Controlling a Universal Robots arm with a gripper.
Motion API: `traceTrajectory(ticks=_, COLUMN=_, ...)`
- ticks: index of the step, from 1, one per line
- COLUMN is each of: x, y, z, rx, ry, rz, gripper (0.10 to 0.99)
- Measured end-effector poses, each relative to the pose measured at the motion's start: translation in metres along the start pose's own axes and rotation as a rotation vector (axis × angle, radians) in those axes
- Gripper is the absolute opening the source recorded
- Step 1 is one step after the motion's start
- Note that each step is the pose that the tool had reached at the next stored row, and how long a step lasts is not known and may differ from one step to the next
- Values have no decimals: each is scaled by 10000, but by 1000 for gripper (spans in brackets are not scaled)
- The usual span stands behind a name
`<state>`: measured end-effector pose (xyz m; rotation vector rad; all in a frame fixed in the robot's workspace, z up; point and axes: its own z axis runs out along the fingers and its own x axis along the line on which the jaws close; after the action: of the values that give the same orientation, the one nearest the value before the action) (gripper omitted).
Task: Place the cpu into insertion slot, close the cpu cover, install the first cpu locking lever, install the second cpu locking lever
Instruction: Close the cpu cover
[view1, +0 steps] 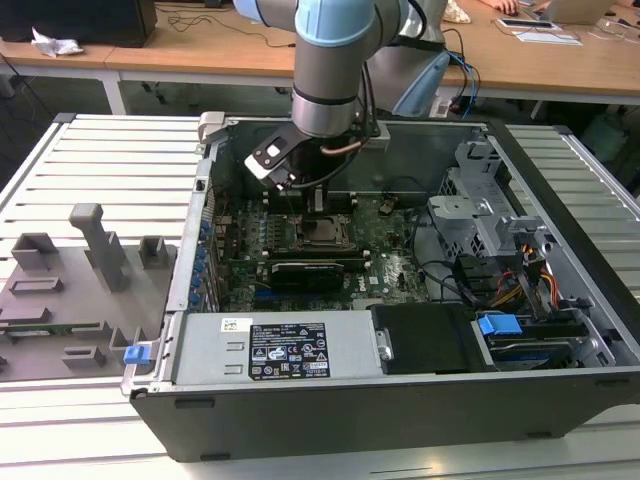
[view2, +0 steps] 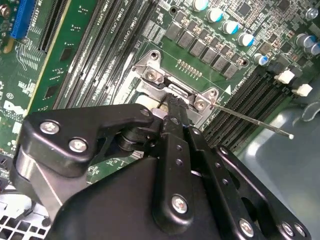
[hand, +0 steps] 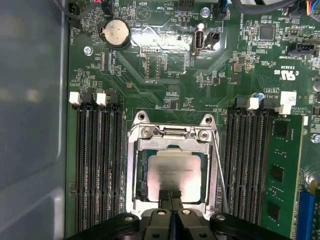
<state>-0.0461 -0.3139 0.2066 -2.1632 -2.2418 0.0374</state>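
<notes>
As far as both wrist views let me judge, the gripper (hand: 170, 196) has its fingers pressed flat together with nothing pinched between them. The tips meet the edge of the cover (hand: 134, 165), though I cannot tell whether they touch it. I see the cover lying flat around the cpu (hand: 175, 172), whose pale face shows through its window. The cpu sits in the slot (hand: 144, 187), whose dark rim peeks out beside it. One lever (view2: 250, 121), a thin rod, leaves a corner of the cover and pokes out past the memory slots (view2: 245, 97), its tip free over the grey case wall (view2: 280, 165).

On my exterior view the gripper (view1: 318, 208) hangs straight down over the slot in the middle of the board (view1: 395, 265). From there a black card (view1: 315, 272) lies just beside at 6 o'clock, with the power supply (view1: 285, 350) farther out on the same line. The drive cage (view1: 480, 215) is at 3, and a grey fixture tray (view1: 60, 290) sits outside the case at 9.
</notes>
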Motion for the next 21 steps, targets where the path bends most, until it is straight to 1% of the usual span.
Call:
traceTrajectory(ticks=2, x=-1, y=2, z=18, rx=5, ry=-9, rz=1, gripper=106)
traceTrajectory(ticks=5, x=0, y=45, z=21, rx=-7, ry=-4, rz=-1, gripper=106)
traceTrajectory(ticks=6, x=4, y=48, z=9, rx=-21, ry=13, rz=0, gripper=106)
traceTrajectory(ticks=8, x=4, y=47, z=-48, rx=-8, ry=-1, rz=0, gripper=106)
traceTrajectory(ticks=10, x=4, y=60, z=-51, rx=-7, ry=-2, rz=-2, gripper=106)
traceTrajectory(ticks=21, x=-1, y=198, z=-56, rx=-6, ry=-3, rz=0, gripper=106)
